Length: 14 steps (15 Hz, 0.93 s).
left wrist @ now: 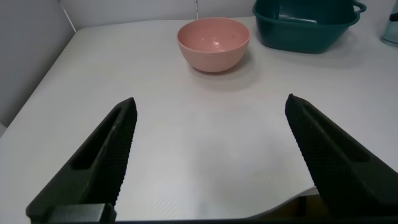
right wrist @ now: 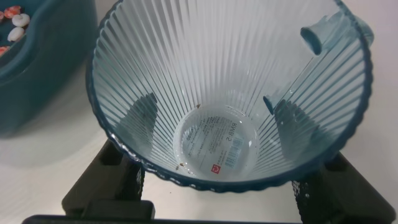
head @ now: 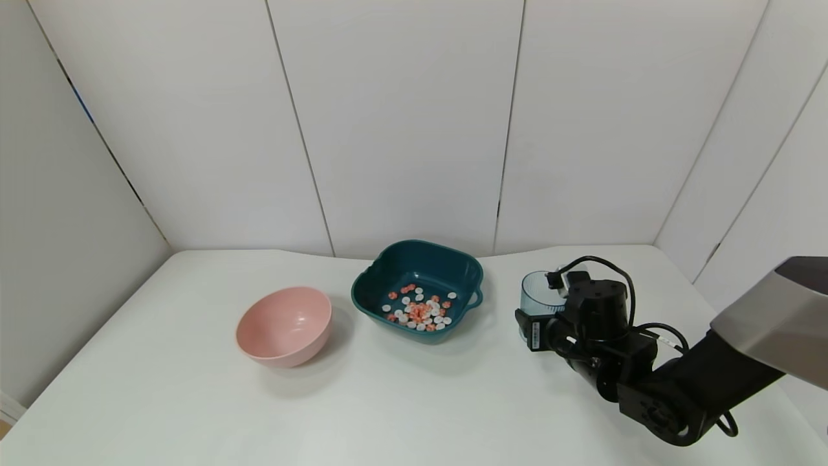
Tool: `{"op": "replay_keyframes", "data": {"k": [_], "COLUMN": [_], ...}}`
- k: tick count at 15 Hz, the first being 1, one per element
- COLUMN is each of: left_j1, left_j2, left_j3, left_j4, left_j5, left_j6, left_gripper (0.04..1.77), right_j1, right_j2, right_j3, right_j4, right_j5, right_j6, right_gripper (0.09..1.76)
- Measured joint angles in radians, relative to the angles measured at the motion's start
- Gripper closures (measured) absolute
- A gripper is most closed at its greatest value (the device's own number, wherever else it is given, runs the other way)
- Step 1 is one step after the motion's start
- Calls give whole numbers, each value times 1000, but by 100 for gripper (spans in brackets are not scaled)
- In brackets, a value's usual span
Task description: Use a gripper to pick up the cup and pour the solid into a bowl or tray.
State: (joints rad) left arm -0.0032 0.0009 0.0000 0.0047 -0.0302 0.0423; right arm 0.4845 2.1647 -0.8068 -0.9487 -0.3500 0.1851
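Note:
The pale-blue ribbed cup [head: 535, 294] stands upright just right of the dark teal dish [head: 420, 249]. My right gripper [head: 543, 323] is shut on the cup, one finger on each side of it. In the right wrist view the cup [right wrist: 230, 93] is empty down to the label on its bottom, with the gripper [right wrist: 217, 117] around it. The white and orange-red solid [head: 420, 312] lies in the teal dish; a few pieces [right wrist: 15, 18] show in the dish [right wrist: 43, 81] in that view. My left gripper [left wrist: 211, 162] is open and empty, low over the table's near left part.
A round pink bowl [head: 284, 327] sits left of the teal dish and is empty; it also shows in the left wrist view [left wrist: 213, 43], with the teal dish [left wrist: 305, 31] to its right. White wall panels close off the back and sides of the table.

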Motion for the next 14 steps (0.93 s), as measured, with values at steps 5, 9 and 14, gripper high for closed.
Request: {"op": "replay_keyframes", "data": {"k": [5,9,14], "left_j1": [0,0,0], "left_j2": [0,0,0], "left_j3": [0,0,0], "left_j4": [0,0,0], "left_j5": [0,0,0], "left_j6": [0,0,0], "left_gripper": [9,9,9], "right_j1": [-4,-4,-6], "right_j2": [5,5,4], "right_j3": [1,2,3], "right_j4": [-17,-15,-7], "right_j5": [1,3,4], "right_j6": [0,0,-2], "right_gripper": [43,31,23]}}
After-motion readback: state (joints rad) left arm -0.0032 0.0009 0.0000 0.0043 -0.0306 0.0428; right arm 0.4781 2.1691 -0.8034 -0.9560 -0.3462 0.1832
